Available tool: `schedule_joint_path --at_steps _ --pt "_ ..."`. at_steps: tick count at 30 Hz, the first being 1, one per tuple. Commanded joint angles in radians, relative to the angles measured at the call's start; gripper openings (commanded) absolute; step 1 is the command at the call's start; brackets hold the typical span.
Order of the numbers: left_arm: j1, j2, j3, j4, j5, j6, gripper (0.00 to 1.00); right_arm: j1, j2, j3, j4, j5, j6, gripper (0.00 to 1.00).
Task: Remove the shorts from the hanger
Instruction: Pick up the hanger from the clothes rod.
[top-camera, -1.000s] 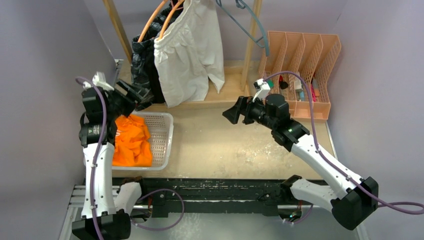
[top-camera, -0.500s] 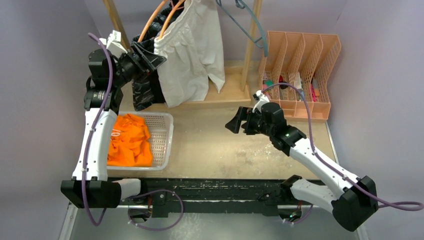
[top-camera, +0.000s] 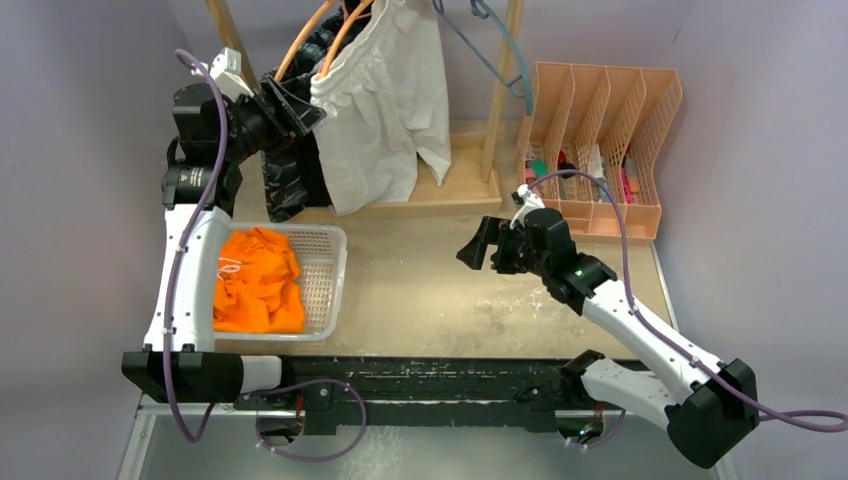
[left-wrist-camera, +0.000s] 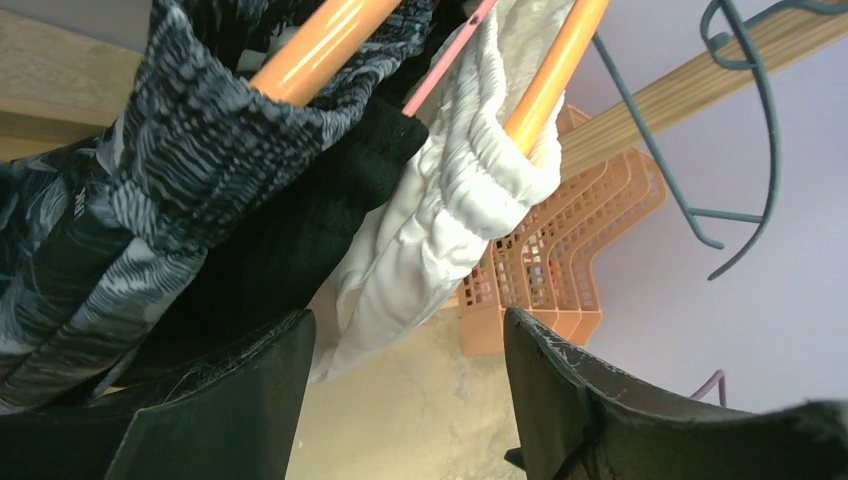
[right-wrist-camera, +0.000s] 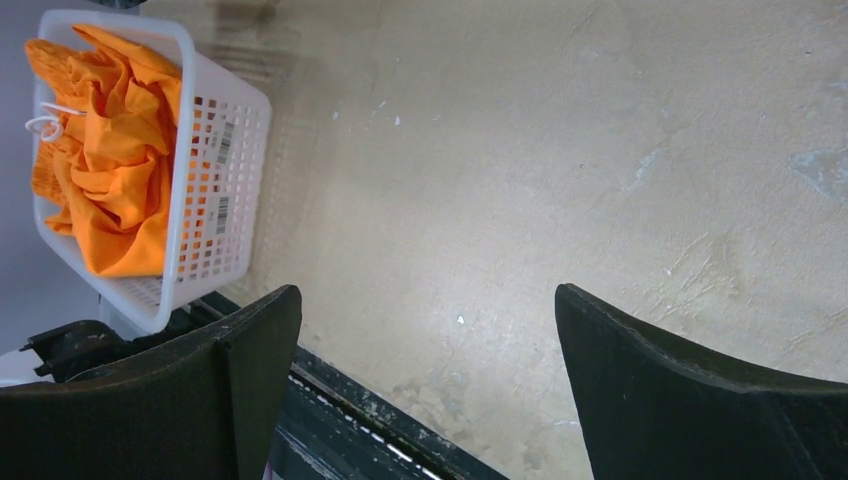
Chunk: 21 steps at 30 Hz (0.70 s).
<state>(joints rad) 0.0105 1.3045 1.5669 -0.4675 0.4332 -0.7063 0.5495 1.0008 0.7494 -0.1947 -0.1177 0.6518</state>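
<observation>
The white shorts (top-camera: 385, 110) hang on an orange hanger (top-camera: 345, 35); the camo shorts (top-camera: 285, 170) hang on another orange hanger (top-camera: 300, 50) to their left. In the left wrist view the camo shorts (left-wrist-camera: 130, 200), black shorts (left-wrist-camera: 330, 210) and white shorts (left-wrist-camera: 440, 200) hang side by side. The orange shorts (top-camera: 255, 280) lie in the white basket (top-camera: 325, 285), also in the right wrist view (right-wrist-camera: 110, 150). My left gripper (top-camera: 290, 105) is open and empty, just below and beside the hanging waistbands. My right gripper (top-camera: 482, 245) is open and empty above the table's middle.
A wooden rack with posts (top-camera: 500, 90) stands on a wooden base (top-camera: 440, 195) at the back. An empty teal hanger (top-camera: 500, 50) hangs at its right. A peach file organiser (top-camera: 610, 120) with small items stands at the back right. The black rail (top-camera: 420, 385) runs along the near edge.
My left gripper rose higher beside the hanging shorts. My right gripper moved down and slightly right over the table. The orange shorts stay in the basket.
</observation>
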Motion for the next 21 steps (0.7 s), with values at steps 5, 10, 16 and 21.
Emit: schedule_joint_path --at_steps 5,10,16,21 --pt "-0.028 0.099 0.157 -0.055 0.090 0.088 0.52 0.004 -0.012 0.007 -0.026 0.036 -0.009 0.97" --pt "-0.095 0.133 0.222 -0.103 0.008 0.135 0.49 0.003 -0.032 -0.012 -0.036 0.058 0.004 0.98" --pt "-0.165 0.225 0.343 -0.143 -0.007 0.155 0.48 0.003 -0.031 -0.029 -0.052 0.066 0.009 0.98" --pt "-0.190 0.263 0.409 -0.155 -0.099 0.175 0.49 0.003 -0.013 -0.030 -0.060 0.063 0.010 0.98"
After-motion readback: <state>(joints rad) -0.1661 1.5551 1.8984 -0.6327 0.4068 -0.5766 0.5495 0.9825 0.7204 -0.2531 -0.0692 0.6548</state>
